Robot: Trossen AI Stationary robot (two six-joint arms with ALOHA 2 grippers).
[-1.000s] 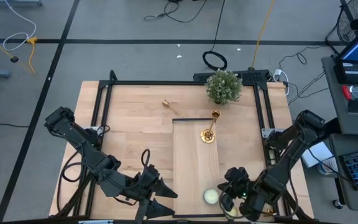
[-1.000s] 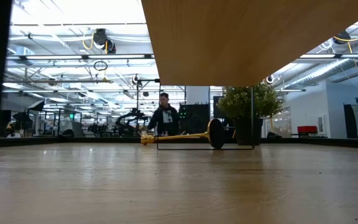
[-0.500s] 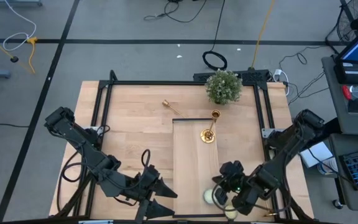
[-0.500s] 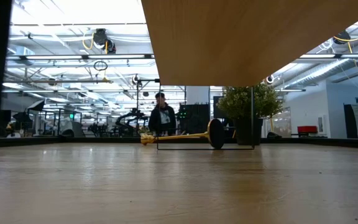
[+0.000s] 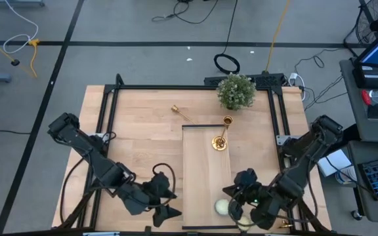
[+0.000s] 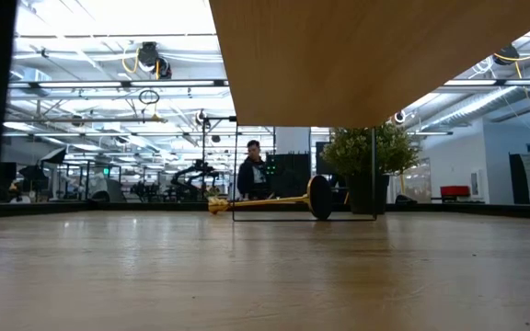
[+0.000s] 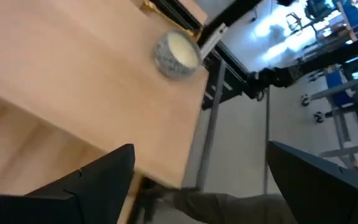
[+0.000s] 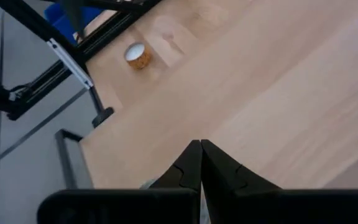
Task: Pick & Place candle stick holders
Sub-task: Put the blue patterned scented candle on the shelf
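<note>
Left tool point(image 5: 166, 203) hovers over the bench point(image 5: 143, 151) near its front edge, fingers spread wide, holding nothing. Right tool point(image 5: 236, 208) hovers at the front of the raised board point(image 5: 205, 170), fingers pressed together and empty, just beside a pale candle point(image 5: 222, 207). One candlestick point(image 5: 220, 136) stands on the board well beyond the right tool. Another candlestick point(image 5: 181, 112) lies flat on the bench, farther off, near a small potted plant point(image 5: 235, 91).

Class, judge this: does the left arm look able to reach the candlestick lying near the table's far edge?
Probably yes: the lying candlestick sits partly out from under the raised board, and the open left gripper holds nothing, though it is near the front edge.
</note>
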